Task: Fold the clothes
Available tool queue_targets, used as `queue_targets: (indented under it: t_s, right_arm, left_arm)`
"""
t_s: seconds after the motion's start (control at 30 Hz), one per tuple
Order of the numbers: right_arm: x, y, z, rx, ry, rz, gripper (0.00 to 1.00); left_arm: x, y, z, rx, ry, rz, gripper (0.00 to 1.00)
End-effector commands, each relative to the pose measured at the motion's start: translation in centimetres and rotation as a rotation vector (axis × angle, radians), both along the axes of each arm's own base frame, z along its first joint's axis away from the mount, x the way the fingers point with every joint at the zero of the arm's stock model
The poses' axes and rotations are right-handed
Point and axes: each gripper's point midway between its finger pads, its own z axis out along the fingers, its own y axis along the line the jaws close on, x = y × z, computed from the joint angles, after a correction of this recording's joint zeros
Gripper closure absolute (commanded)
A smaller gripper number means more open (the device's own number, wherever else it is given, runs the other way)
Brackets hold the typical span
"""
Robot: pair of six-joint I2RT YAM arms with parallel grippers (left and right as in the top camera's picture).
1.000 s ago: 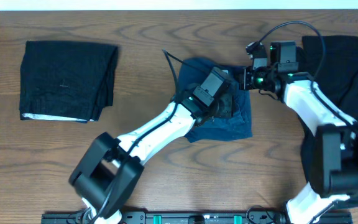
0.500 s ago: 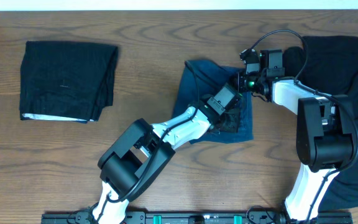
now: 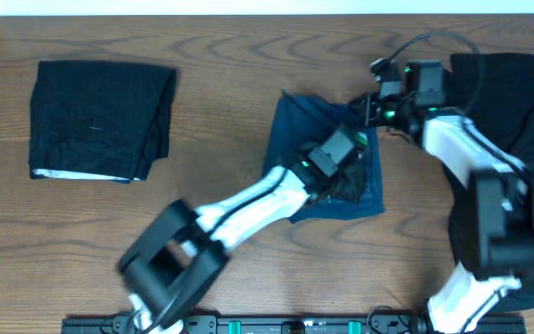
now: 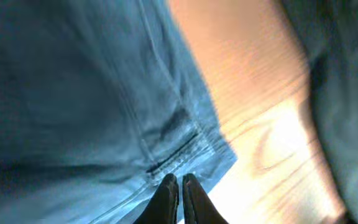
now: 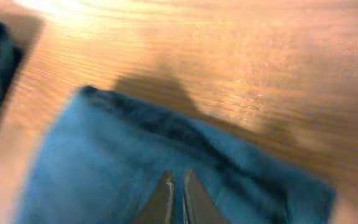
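The denim-blue shorts-like piece [image 3: 309, 121] of the clothes lies flat at the table's middle. My left gripper [image 3: 349, 178] hovers over its lower right part. In the left wrist view its fingers [image 4: 180, 185] are pressed together at the stitched hem of the denim [image 4: 73, 93], where it meets bare wood. My right gripper [image 3: 367, 113] sits at the piece's top right corner. In the right wrist view the right gripper [image 5: 174, 180] is shut, tips above the blue fabric [image 5: 104, 155].
A folded black garment [image 3: 100, 121] lies at the far left. Loose black clothes [image 3: 527, 102] are heaped at the right edge, partly under the right arm. Bare wooden table [image 3: 221, 102] separates the denim from the folded piece.
The left gripper has moved toward me above the denim and closed at its hem. The denim piece has shifted slightly to the right. The right gripper swung left, then back.
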Motion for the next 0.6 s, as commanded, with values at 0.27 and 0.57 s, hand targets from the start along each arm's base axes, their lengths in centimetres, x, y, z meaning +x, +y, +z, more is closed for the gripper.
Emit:
queue_targets:
  t_s: [0.27,0.57]
  right_arm:
    - [-10.4,0.2,2.5,-0.034,0.319,0.062,0.99]
    - [-14.9,-0.6,-4.4,-0.131,0.464,0.052,0.99]
  left_arm:
    - [9.8,10.0,3.0,0.109,-0.202,0.296,0.93]
    - [14.8,10.9,-0.3,0.052,-0.229,0.365,0.93]
